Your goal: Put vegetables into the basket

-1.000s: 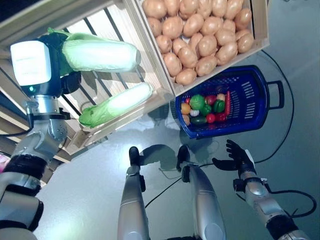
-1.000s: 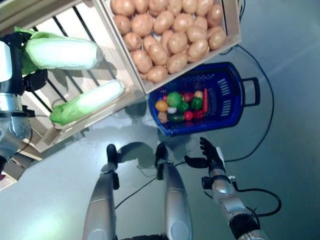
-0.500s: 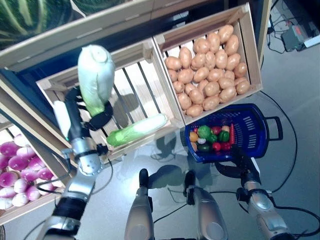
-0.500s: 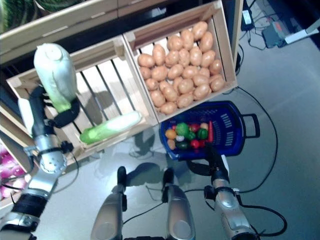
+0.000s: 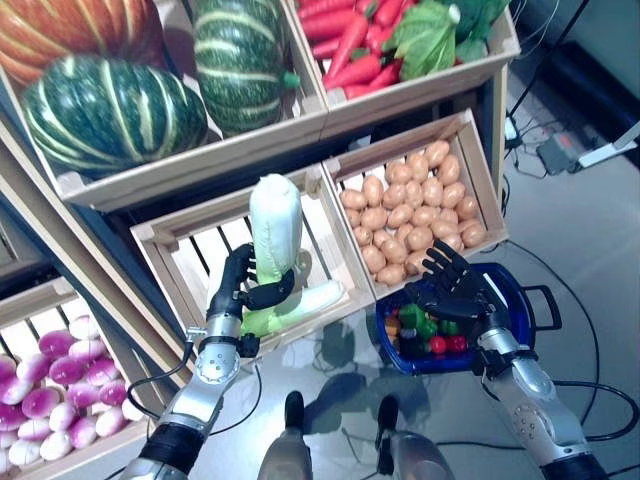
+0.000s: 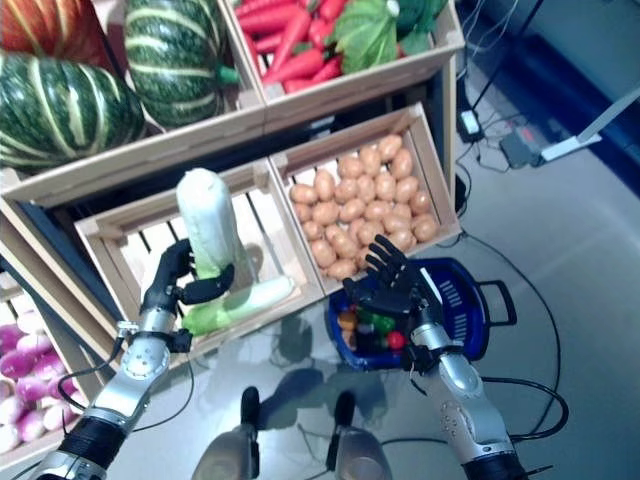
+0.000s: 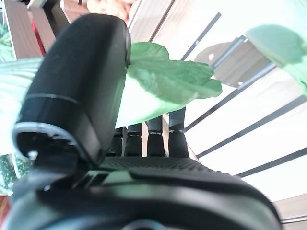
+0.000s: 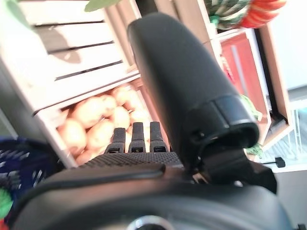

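Napa cabbage (image 5: 274,228): held upright in the left hand (image 5: 240,290), fingers and thumb curled round its leafy lower end, in front of the slatted wooden crate (image 5: 190,255). Second cabbage (image 5: 300,304): lying along the crate's front edge. Blue basket (image 5: 510,305): on the floor below the potato crate (image 5: 415,215), holding small mixed vegetables (image 5: 425,332). Right hand (image 5: 452,288): fingers spread and straight, hovering over the basket, holding nothing. Upper shelf: pumpkins (image 5: 110,110), carrots (image 5: 350,50).

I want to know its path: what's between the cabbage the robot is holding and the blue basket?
In the left eye view, the crate's wooden corner and bare floor separate the cabbage in the left hand from the basket.
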### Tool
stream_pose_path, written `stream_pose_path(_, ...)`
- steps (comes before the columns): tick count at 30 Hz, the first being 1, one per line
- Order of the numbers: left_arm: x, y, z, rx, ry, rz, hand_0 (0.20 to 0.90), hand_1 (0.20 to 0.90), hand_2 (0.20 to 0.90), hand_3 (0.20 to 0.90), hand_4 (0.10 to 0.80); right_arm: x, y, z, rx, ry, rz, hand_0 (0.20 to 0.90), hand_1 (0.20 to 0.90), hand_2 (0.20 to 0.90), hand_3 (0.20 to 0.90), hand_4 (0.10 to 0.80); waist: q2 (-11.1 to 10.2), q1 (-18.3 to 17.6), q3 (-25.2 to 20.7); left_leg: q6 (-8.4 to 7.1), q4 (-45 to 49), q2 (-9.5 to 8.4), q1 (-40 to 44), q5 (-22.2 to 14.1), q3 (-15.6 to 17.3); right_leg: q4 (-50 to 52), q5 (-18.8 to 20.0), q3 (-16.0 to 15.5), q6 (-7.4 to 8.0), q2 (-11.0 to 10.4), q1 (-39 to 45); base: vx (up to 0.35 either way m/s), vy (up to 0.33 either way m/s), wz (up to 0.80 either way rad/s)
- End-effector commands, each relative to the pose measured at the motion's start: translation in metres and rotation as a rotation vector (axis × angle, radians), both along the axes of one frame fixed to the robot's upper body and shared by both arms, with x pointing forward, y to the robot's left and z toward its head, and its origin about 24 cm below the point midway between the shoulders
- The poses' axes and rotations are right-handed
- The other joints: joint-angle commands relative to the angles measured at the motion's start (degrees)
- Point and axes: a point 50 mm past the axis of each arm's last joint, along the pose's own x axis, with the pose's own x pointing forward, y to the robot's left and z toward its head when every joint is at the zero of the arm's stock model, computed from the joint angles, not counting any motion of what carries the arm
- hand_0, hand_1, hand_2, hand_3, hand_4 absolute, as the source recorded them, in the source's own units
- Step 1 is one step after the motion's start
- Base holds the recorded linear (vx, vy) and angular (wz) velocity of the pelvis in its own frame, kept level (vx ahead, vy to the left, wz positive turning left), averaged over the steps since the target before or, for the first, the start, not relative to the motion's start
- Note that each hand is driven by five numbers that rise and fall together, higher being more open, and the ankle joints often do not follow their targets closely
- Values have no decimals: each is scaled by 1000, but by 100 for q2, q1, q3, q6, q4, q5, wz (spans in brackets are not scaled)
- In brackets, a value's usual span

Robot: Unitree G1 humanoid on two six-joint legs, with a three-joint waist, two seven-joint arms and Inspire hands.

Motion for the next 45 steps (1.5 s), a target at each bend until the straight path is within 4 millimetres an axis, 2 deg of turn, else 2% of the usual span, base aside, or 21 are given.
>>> stream_pose_path(1,13,-7,19,19,-89,-71,300,300,300,300,400,2,26,40,94,-142,216,900,900,900,900,800,-318,41,-671,-121,-152,-78,-103,31,96,-273,211,-90,27,-143,245,0,0,0)
stream_pose_path(9,16,-22,4,108,27,-216,300,300,300,300,400,12,62,56,182,-97,407,900,900,900,900,800,-287,100,-918,-96,-157,-83,48,-111,82,-273,210,-135,59,-151,297,3,-2,-1)
stream_pose_path(17,17,-36,-3,193,97,-345,300,300,300,300,400,14,86,66,238,-109,514,900,900,900,900,800,-251,131,-1051,-72,-157,-89,202,-215,49,-273,146,-143,54,-125,404,13,-14,0)
stream_pose_path(25,13,-44,-11,248,198,-435,300,300,300,300,400,17,96,75,231,-180,484,900,900,900,900,800,-170,164,-1143,-67,-157,-73,301,-284,45,-273,125,-82,101,-143,413,4,-3,0)
stream_pose_path(32,12,-62,-9,207,240,-570,300,300,300,300,400,18,112,82,321,-207,548,900,900,900,900,800,-96,203,-1191,-57,-157,-63,351,-319,41,-273,115,-66,119,-160,432,0,0,0)
stream_pose_path(36,14,-67,-7,203,257,-599,300,300,300,300,400,25,114,85,364,-225,486,900,900,900,900,800,-63,231,-1244,-62,-157,-68,369,-350,32,-273,108,-73,144,-173,436,0,0,0)
stream_pose_path(39,14,-68,-6,194,257,-594,300,300,300,300,400,27,115,82,370,-213,462,900,900,900,900,800,-44,235,-1259,-56,-157,-72,376,-359,25,-273,105,-64,146,-176,439,0,0,0)
stream_pose_path(45,14,-65,-5,146,240,-542,300,300,300,300,400,26,122,66,316,-123,484,900,900,900,900,800,-25,249,-1301,-56,-157,-71,377,-367,3,-273,111,-50,162,-200,430,0,0,0)
